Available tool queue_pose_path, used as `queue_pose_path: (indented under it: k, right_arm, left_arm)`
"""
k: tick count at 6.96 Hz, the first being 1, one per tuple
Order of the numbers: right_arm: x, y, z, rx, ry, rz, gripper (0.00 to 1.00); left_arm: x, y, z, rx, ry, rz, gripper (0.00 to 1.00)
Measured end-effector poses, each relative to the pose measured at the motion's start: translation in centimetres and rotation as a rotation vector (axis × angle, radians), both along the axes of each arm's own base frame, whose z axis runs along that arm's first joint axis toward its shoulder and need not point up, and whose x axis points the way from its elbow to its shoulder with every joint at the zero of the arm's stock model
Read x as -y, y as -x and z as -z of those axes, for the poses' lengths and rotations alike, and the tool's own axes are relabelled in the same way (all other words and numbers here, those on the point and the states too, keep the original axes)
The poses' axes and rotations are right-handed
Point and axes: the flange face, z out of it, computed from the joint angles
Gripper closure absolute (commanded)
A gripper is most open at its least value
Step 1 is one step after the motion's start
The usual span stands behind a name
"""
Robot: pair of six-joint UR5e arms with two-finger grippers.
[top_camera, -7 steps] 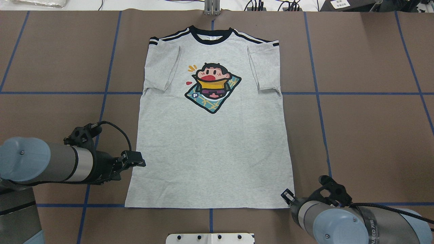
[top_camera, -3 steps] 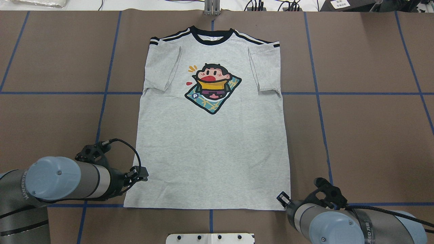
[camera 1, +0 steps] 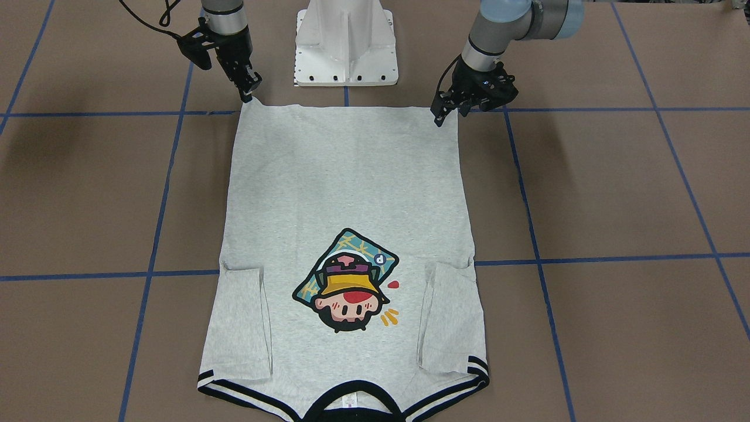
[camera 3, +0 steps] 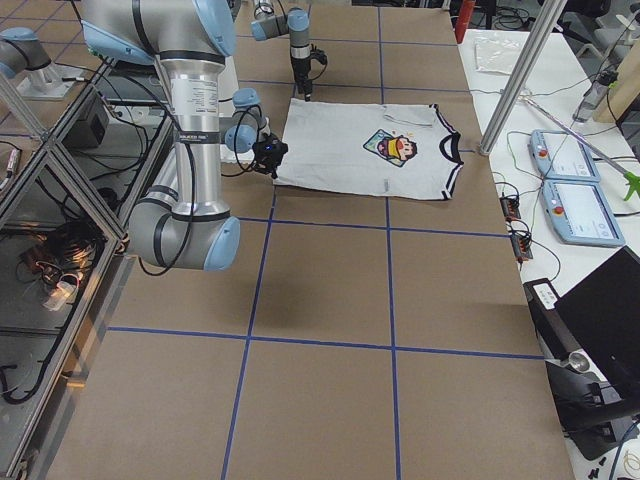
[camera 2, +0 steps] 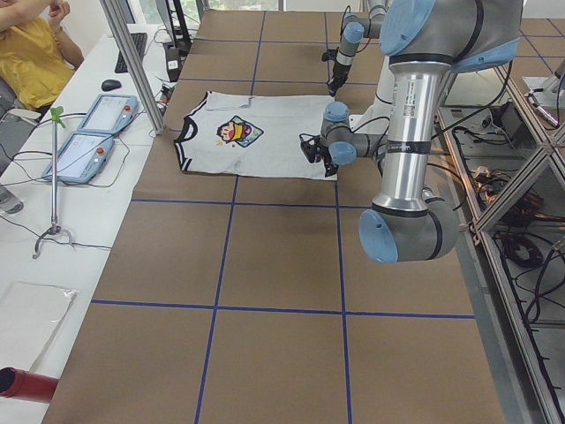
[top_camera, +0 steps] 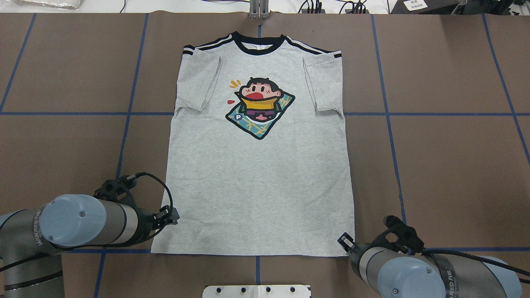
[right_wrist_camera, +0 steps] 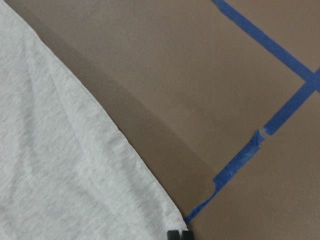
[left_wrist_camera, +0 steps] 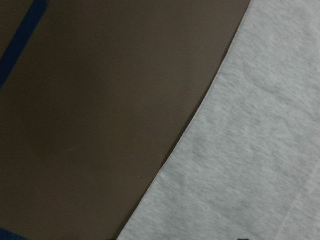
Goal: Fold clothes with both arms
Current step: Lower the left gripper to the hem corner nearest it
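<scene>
On the brown table [top_camera: 455,165] marked with blue tape lines, the T-shirt [top_camera: 256,174] lay flat and face up, its printed front showing. Its black collar [top_camera: 258,41] pointed away from the robot and its hem ran along the near side, just ahead of the white pedestal [camera 1: 345,41]. Both short sleeves were folded in over the chest.

The right gripper [camera 1: 249,94] was low at the hem corner on the robot's right. In the right wrist view its two black fingertips [right_wrist_camera: 179,234] sat close together, right at the tip of that corner, though whether any cloth was pinched between them could not be told.

The left gripper [camera 1: 440,116] hung at the shirt's opposite side edge, just up from the other hem corner. Its wrist view showed only grey cloth and brown table, but its fingers stood mostly open.

A person in yellow [camera 2: 31,44] sat beyond the table's far side.
</scene>
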Motion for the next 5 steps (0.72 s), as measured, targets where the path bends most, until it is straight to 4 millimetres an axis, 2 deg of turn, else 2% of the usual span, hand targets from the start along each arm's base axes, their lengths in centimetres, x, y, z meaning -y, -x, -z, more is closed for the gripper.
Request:
queue_pose_path:
  k: [3, 5]
  right_arm:
    - [0.5, -0.2, -0.6, -0.022, -0.022, 0.005, 1.0]
    - [0.6, -0.3, -0.8, -0.028, -0.025, 0.004, 1.0]
  left_arm:
    - [-2.2, -0.9, -0.5, 0.018, 0.013, -0.039, 0.25]
    - [-3.5, -1.4, -0.8, 0.025, 0.03, -0.054, 0.3]
